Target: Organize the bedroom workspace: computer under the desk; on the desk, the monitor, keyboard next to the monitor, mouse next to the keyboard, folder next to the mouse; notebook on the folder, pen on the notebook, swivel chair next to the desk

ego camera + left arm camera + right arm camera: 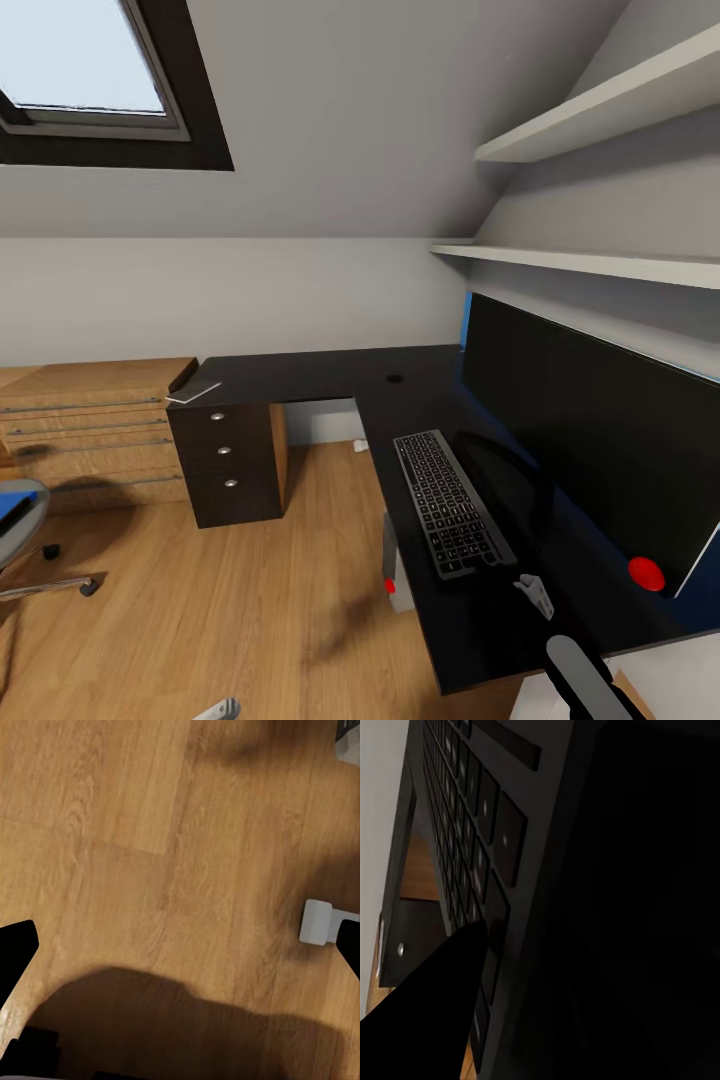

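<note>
The black keyboard (452, 503) lies on the black desk (310, 375) in front of the wide monitor (590, 440). My right gripper (535, 595) hovers at the keyboard's near right corner. In the right wrist view the keyboard (472, 817) is very close, with one dark finger (427, 1020) over its keys. The white computer (396, 572) stands under the desk. At the far left the swivel chair (22, 545) carries the blue folder (10, 506). A thin pale-edged notebook (194, 393) rests on the desk's far corner. My left gripper (180, 952) hangs open above the wooden floor. The mouse is out of view.
A black three-drawer pedestal (228, 462) stands under the desk's left end, beside a light wooden drawer cabinet (90, 430). Wall shelves (590, 262) hang over the monitor. Bare wooden floor (220, 610) spreads between the chair and the desk.
</note>
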Robot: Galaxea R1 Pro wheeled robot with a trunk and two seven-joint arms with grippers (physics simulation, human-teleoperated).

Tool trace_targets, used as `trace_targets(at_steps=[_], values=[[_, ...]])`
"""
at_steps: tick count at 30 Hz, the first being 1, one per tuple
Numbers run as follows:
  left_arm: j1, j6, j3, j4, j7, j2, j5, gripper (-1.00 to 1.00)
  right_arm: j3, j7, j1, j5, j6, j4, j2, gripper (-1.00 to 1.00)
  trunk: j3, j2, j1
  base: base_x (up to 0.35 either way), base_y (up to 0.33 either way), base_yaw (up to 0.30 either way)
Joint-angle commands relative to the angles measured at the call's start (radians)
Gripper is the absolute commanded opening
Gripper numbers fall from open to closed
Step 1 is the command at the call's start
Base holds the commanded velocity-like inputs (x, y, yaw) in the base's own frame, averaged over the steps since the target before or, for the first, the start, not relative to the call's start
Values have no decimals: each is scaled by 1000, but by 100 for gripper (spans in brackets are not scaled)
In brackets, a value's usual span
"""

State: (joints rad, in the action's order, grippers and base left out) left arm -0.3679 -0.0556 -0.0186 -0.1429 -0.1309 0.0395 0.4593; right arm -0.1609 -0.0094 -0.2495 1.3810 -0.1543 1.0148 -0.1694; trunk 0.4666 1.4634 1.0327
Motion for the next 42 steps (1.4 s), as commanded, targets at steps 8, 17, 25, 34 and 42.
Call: trace_targets(at_steps=[8, 17, 25, 34, 42], values=[[0, -6, -3, -1, -3, 0, 9, 100, -2, -2, -1, 7, -1, 1, -1, -100, 1, 1, 0, 0, 0, 0], [0, -5, -3, -1, -3, 0, 9, 100, -2, -2, -1, 7, 0, 1, -1, 100, 1, 1, 0, 0, 0, 0], [0, -6, -4, -1, -3, 0, 9, 100, -2, -1, -1, 7, 1, 1, -1, 100, 1, 1, 0, 0, 0, 0], [0, -6, -6, -1, -3, 0, 9, 100, 0, -1, -1, 7, 1, 1, -1, 100, 1, 1, 0, -111, 0, 0], [0, -6, -6, -1, -3, 0, 9, 100, 0, -1, -1, 7, 1, 1, -1, 100, 1, 1, 0, -259, 0, 0]])
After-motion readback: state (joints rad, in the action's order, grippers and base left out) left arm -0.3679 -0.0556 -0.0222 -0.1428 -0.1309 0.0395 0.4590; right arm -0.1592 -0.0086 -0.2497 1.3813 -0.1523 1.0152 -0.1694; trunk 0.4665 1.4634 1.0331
